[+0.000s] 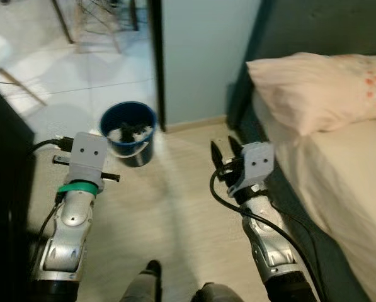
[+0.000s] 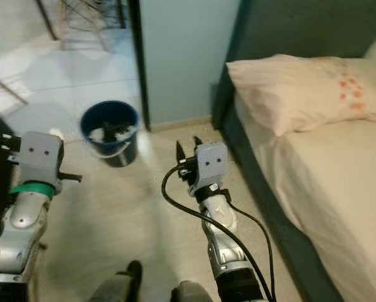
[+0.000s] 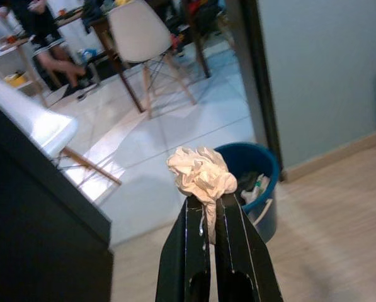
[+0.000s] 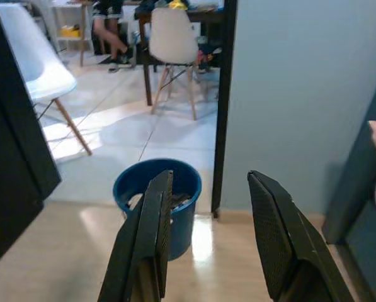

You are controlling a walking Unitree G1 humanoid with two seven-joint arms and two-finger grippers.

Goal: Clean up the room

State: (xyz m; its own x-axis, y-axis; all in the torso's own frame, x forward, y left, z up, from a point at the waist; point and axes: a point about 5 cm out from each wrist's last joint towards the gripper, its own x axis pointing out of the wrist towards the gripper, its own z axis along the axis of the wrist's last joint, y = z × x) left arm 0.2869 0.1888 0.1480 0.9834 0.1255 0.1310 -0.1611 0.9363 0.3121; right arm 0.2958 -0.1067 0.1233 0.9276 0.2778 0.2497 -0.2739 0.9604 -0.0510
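Note:
A crumpled ball of pale paper (image 3: 201,174) is pinched between the two black fingers of my left gripper (image 3: 210,204), which is shut on it. That arm is raised at the left, short of a blue bucket (image 1: 128,132) standing on the floor by the doorway; the bucket (image 3: 254,189) holds some white and dark scraps. My right gripper (image 1: 226,151) is open at mid-height, right of the bucket (image 4: 156,192) and beside the bed, with nothing between its fingers (image 4: 151,233).
A bed (image 1: 345,182) with a pink pillow (image 1: 313,85) runs along the right. A black cabinet (image 1: 2,189) stands at the left. Beyond the doorway are white tiles, chairs (image 3: 140,38) and a seated person's legs (image 3: 55,60). My feet show at the bottom.

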